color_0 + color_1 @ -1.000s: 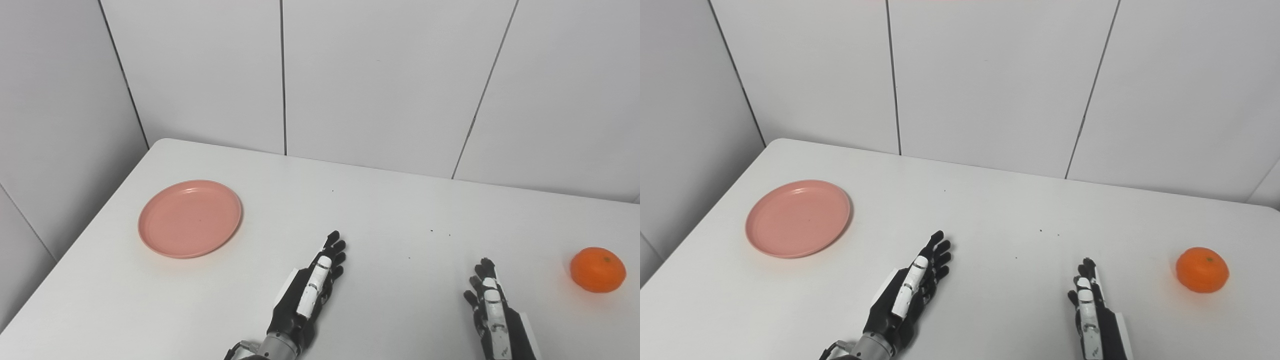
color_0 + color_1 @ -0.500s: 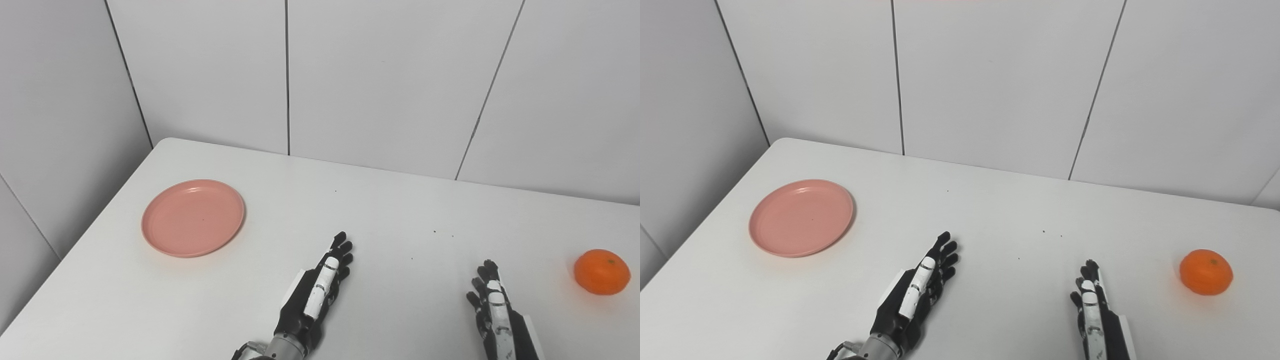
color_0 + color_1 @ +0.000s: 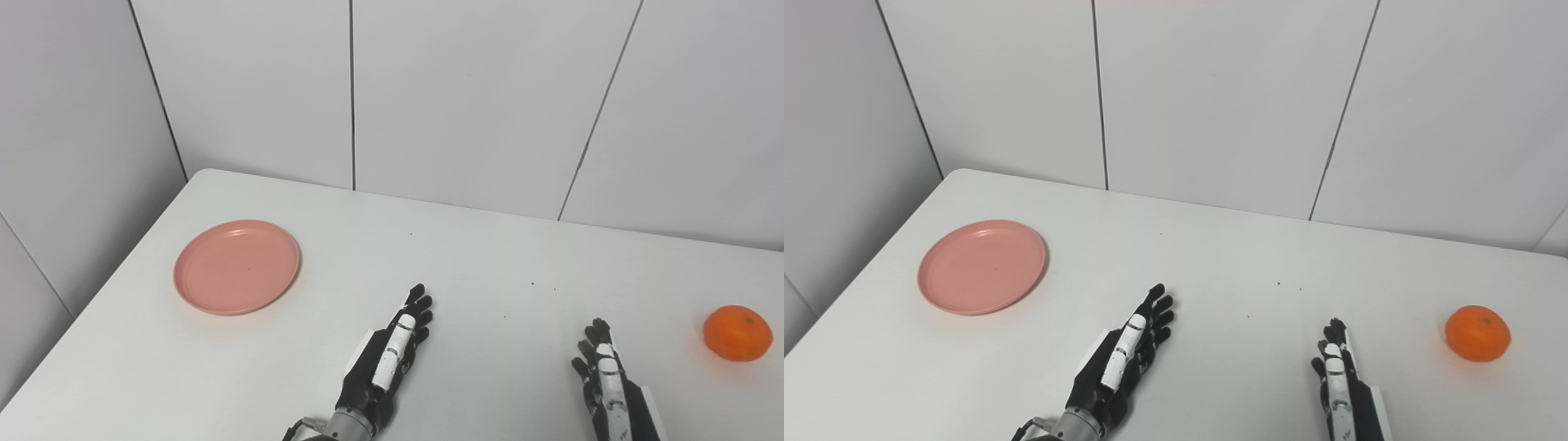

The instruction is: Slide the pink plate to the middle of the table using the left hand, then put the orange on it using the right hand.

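Nothing has been moved over the last half second: left hand (image 3: 386,361) and right hand (image 3: 606,383) are held flat, fingers extended and empty, pink plate (image 3: 236,267) and orange (image 3: 737,332) untouched, so sliding is judged unstarted.

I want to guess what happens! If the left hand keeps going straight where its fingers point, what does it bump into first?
Probably nothing: the left hand points up and right over bare table, away from the pink plate.
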`<action>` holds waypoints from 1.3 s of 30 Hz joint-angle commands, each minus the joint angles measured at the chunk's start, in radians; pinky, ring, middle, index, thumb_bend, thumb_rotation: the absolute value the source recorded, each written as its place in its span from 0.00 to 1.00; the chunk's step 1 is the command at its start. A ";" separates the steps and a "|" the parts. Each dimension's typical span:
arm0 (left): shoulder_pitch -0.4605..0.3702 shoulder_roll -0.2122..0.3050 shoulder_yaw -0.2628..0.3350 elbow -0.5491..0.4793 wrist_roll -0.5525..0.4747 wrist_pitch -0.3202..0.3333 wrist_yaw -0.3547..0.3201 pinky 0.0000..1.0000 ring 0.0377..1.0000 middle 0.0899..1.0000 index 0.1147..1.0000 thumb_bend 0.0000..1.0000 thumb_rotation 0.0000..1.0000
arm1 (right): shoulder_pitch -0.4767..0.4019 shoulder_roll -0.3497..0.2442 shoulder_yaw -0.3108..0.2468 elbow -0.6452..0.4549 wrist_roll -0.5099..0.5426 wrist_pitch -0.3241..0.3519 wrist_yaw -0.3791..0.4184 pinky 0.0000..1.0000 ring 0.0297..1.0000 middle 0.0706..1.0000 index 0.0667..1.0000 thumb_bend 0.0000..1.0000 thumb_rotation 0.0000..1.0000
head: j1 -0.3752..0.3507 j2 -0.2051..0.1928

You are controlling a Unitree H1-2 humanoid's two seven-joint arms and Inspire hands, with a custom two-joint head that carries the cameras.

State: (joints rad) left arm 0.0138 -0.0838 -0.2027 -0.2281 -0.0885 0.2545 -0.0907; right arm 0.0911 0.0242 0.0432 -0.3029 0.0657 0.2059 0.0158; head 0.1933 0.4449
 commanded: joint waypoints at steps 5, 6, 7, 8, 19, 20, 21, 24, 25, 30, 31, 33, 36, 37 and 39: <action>-0.056 0.018 0.006 -0.071 -0.007 0.009 -0.024 0.98 0.97 0.99 0.99 0.43 1.00 | -0.011 -0.001 -0.005 -0.032 0.007 -0.018 0.005 1.00 1.00 1.00 1.00 0.14 1.00 | 0.002 0.001; -0.061 0.022 0.008 -0.079 -0.010 0.015 -0.026 0.98 0.96 0.99 0.99 0.43 1.00 | -0.012 0.000 -0.005 -0.033 0.006 -0.017 0.004 1.00 1.00 1.00 1.00 0.14 1.00 | 0.005 0.003; -0.064 0.024 0.009 -0.083 -0.011 0.019 -0.027 0.98 0.96 0.99 0.99 0.44 1.00 | -0.012 0.000 -0.005 -0.034 0.004 -0.017 0.003 1.00 1.00 1.00 1.00 0.14 1.00 | 0.005 0.003; -0.071 0.026 0.011 -0.093 -0.017 0.026 -0.028 0.98 0.96 0.98 0.98 0.44 1.00 | -0.012 0.000 -0.006 -0.033 0.006 -0.017 0.003 1.00 1.00 1.00 1.00 0.14 1.00 | 0.007 0.003; -0.135 0.041 0.055 -0.168 -0.044 0.091 -0.024 0.94 0.92 0.94 0.93 0.44 1.00 | -0.013 -0.003 -0.008 -0.027 0.006 -0.030 0.006 1.00 1.00 1.00 1.00 0.13 1.00 | 0.020 0.003; -0.143 0.041 0.066 -0.175 -0.053 0.090 -0.025 0.93 0.91 0.93 0.91 0.43 1.00 | -0.013 -0.004 -0.008 -0.026 0.005 -0.032 0.006 1.00 1.00 1.00 1.00 0.13 1.00 | 0.021 0.003; -0.151 0.043 0.074 -0.180 -0.059 0.091 -0.025 0.92 0.90 0.91 0.89 0.42 1.00 | -0.013 -0.005 -0.008 -0.025 0.005 -0.033 0.007 1.00 1.00 1.00 1.00 0.12 1.00 | 0.022 0.002; -0.177 0.058 0.094 -0.197 -0.074 0.116 -0.031 0.92 0.90 0.91 0.89 0.43 1.00 | -0.012 -0.004 -0.010 -0.022 0.008 -0.038 0.007 1.00 1.00 1.00 1.00 0.13 1.00 | 0.026 0.001; -0.191 0.068 0.102 -0.206 -0.076 0.132 -0.032 0.92 0.91 0.91 0.90 0.44 1.00 | -0.012 -0.006 -0.011 -0.021 0.010 -0.038 0.009 1.00 1.00 1.00 1.00 0.13 1.00 | 0.029 0.001; -0.246 0.107 0.143 -0.222 -0.101 0.168 -0.037 0.90 0.91 0.92 0.90 0.43 1.00 | -0.015 -0.009 -0.016 -0.026 0.020 -0.018 0.014 1.00 1.00 1.00 1.00 0.13 1.00 | 0.038 -0.002; -0.252 0.112 0.147 -0.222 -0.104 0.170 -0.038 0.90 0.91 0.92 0.90 0.43 1.00 | -0.015 -0.009 -0.017 -0.026 0.021 -0.017 0.015 1.00 1.00 1.00 1.00 0.13 1.00 | 0.039 -0.002; -0.276 0.133 0.169 -0.218 -0.122 0.183 -0.044 0.91 0.92 0.93 0.91 0.42 1.00 | -0.015 -0.008 -0.017 -0.032 0.021 -0.007 0.013 1.00 1.00 1.00 1.00 0.13 1.00 | 0.042 -0.004; -0.312 0.158 0.206 -0.208 -0.145 0.201 -0.040 0.92 0.92 0.93 0.92 0.41 1.00 | -0.017 -0.006 -0.020 -0.030 0.030 -0.002 0.014 1.00 1.00 1.00 1.00 0.12 1.00 | 0.043 -0.005; -0.321 0.165 0.214 -0.206 -0.150 0.205 -0.037 0.92 0.93 0.94 0.93 0.40 1.00 | -0.018 -0.006 -0.021 -0.031 0.034 0.002 0.015 1.00 1.00 1.00 1.00 0.12 1.00 | 0.043 -0.005; -0.337 0.176 0.234 -0.200 -0.157 0.209 -0.032 0.93 0.93 0.94 0.93 0.40 1.00 | -0.018 -0.009 -0.018 -0.026 0.026 -0.015 0.015 1.00 1.00 1.00 1.00 0.11 1.00 | 0.045 -0.006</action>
State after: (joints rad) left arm -0.2775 0.0818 0.0241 -0.4091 -0.2319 0.4610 -0.1262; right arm 0.0900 0.0195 0.0294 -0.3028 0.0888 0.2076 0.0256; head 0.2393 0.4372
